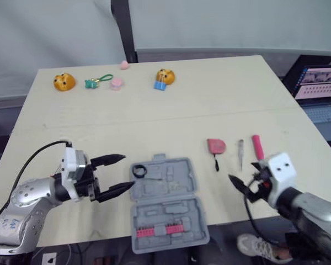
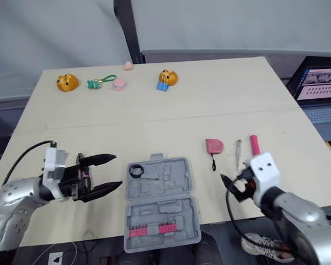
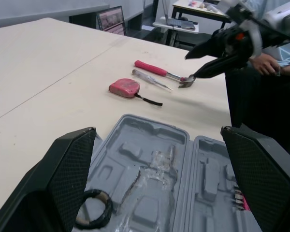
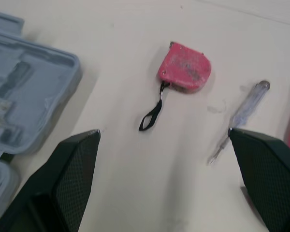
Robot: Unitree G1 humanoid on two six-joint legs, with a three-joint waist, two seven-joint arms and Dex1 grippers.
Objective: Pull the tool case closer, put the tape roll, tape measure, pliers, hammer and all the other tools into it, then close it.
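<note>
The grey tool case (image 1: 171, 212) lies open at the table's near edge, with red bits (image 1: 160, 229) in its near half. A black tape roll (image 1: 139, 171) rests in its far left corner. My left gripper (image 1: 127, 171) is open just left of the case, its fingertips beside the roll. To the right of the case lie a red tape measure (image 1: 215, 146), a thin screwdriver (image 1: 240, 153) and a pink-handled hammer (image 1: 257, 147). My right gripper (image 4: 164, 130) is open, hovering near the table edge below these tools and holding nothing.
Along the far side sit two orange toys (image 1: 64, 81) (image 1: 165, 76), a green keychain (image 1: 96, 83) and small pink pieces (image 1: 116, 84). A laptop (image 1: 320, 83) stands off the table's right side. A person's hand (image 3: 268, 60) rests behind my right arm.
</note>
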